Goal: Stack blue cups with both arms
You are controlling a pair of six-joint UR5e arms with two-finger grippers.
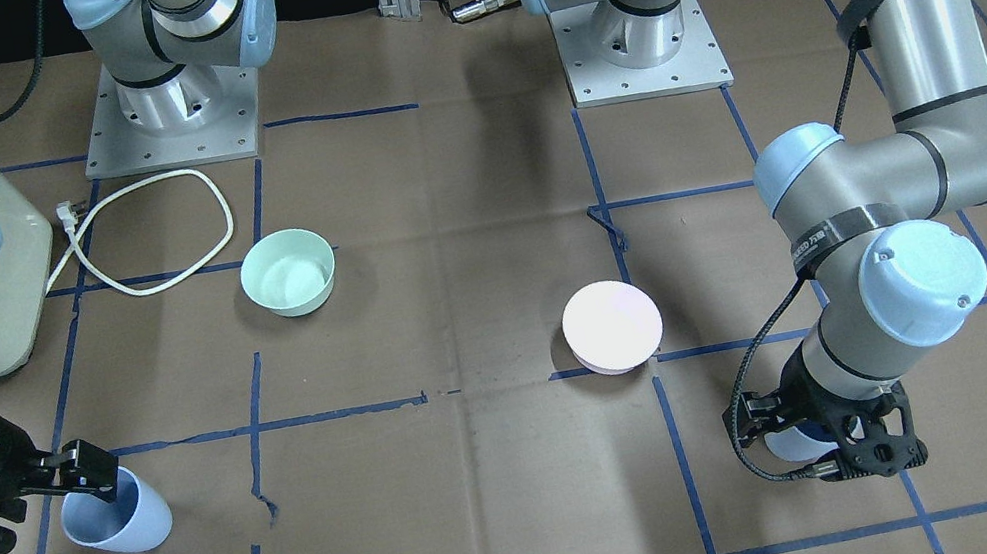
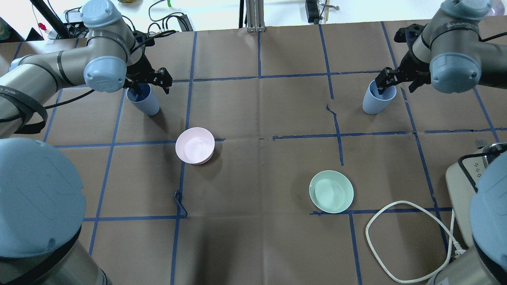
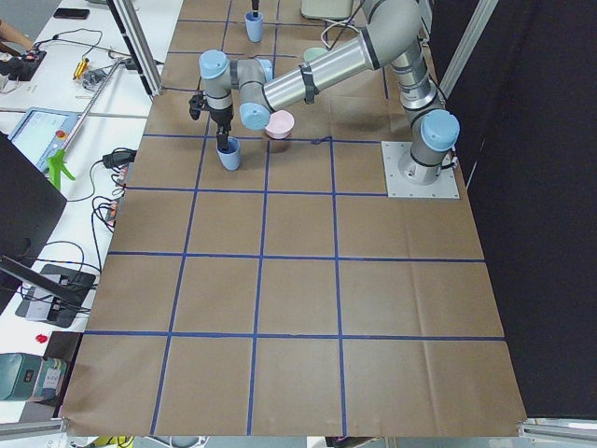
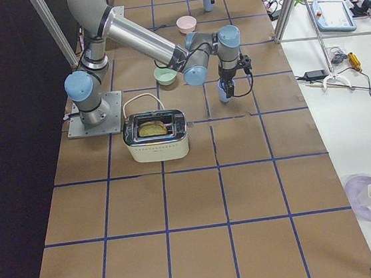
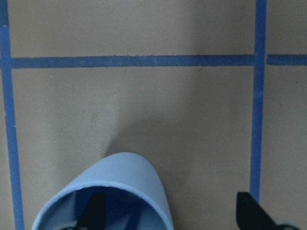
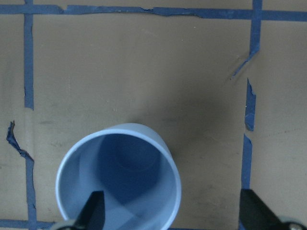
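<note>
Two pale blue cups stand upright, far apart on the brown paper-covered table. One cup (image 2: pixel 143 101) is at the far left, and my left gripper (image 2: pixel 149 84) is open over it. The left wrist view shows one finger (image 5: pixel 96 211) inside the cup (image 5: pixel 125 178) and the other (image 5: pixel 250 214) outside. The other cup (image 2: pixel 377 101) is at the far right. My right gripper (image 2: pixel 398 83) is open astride its rim, with one finger (image 6: pixel 95 211) inside the cup (image 6: pixel 120 167) and the other outside. In the front view the cups (image 1: pixel 120 517) (image 1: pixel 795 445) sit under the grippers.
A pale pink bowl (image 2: pixel 195 145) and a mint-green bowl (image 2: pixel 331 191) lie between the cups, nearer the robot. A cream toaster (image 2: pixel 461 190) with bread (image 4: pixel 151 128) and its looped white cord (image 2: pixel 408 241) sit at the right near the robot's base.
</note>
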